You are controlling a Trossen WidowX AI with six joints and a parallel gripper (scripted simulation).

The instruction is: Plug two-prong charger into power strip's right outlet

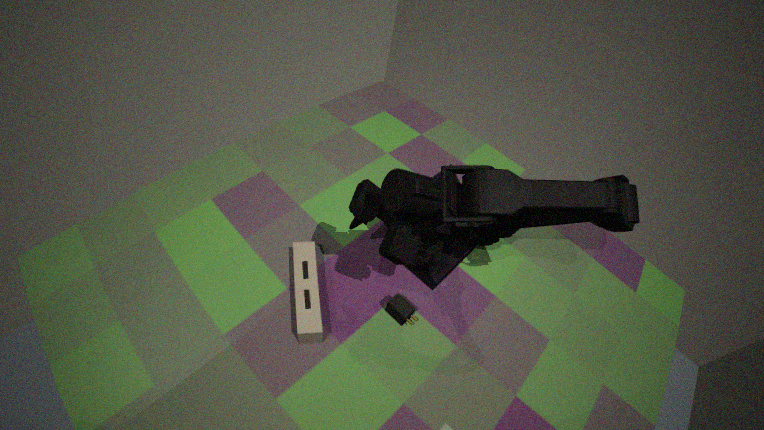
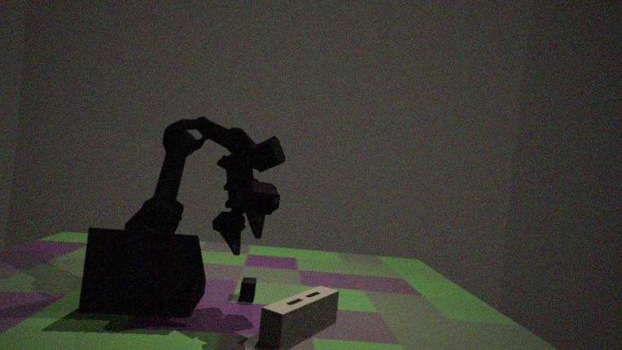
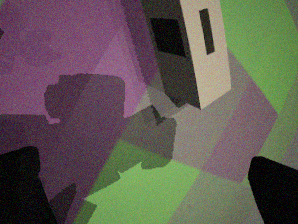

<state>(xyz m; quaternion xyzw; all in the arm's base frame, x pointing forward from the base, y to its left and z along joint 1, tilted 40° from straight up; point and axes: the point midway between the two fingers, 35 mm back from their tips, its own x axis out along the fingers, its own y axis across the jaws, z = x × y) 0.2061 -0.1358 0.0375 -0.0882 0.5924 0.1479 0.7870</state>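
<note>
A pale power strip (image 1: 308, 322) (image 2: 304, 323) (image 3: 217, 75) stands on the checkered surface with two dark slots in its top. One end of it, with one slot, shows in the wrist view. The small black charger (image 1: 399, 308) (image 2: 247, 290) lies apart from the strip, its gold prongs pointing away from the strip, to the lower right in the top view. Only a small bit of it shows at the left edge of the wrist view. My gripper (image 2: 247, 246) (image 3: 145, 165) is open and empty, pointing down and raised above the surface. In the top view the arm hides part of the gripper.
A large black block (image 1: 431, 261) (image 2: 141, 273) stands under the arm, near the charger. The arm reaches over from the right in the top view. The table top (image 1: 224, 267) is patterned in green, purple and grey, with the arm's shadows on it. Plain walls stand behind.
</note>
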